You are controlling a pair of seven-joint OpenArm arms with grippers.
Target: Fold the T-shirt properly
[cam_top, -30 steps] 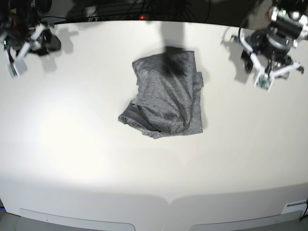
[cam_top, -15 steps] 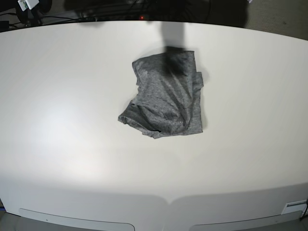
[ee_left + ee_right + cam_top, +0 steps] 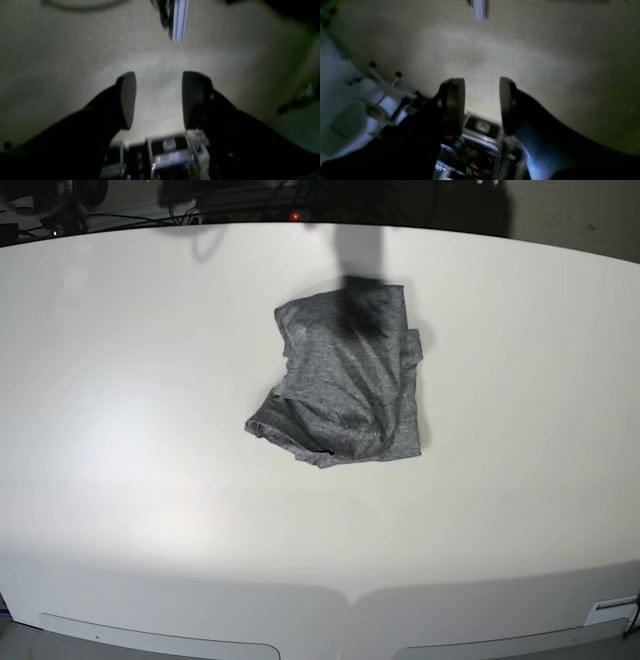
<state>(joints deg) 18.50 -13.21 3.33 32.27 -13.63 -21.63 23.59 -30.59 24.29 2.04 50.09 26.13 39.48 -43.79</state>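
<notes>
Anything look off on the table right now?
The T-shirt lies mid-table as a lopsided, rumpled bundle: uneven edges, a bunched lower-left corner, not a neat fold. Nothing spilled or damaged.

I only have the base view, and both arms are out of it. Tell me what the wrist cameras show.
Observer: Left gripper is open, nothing between its fingers.
Operator: Report the right one.
Observer: Right gripper is open too, narrower gap, empty.
Operator: Say whether either wrist camera sees the T-shirt.
Observer: Neither does; both look at the floor and some equipment off the table, blurred.
</notes>
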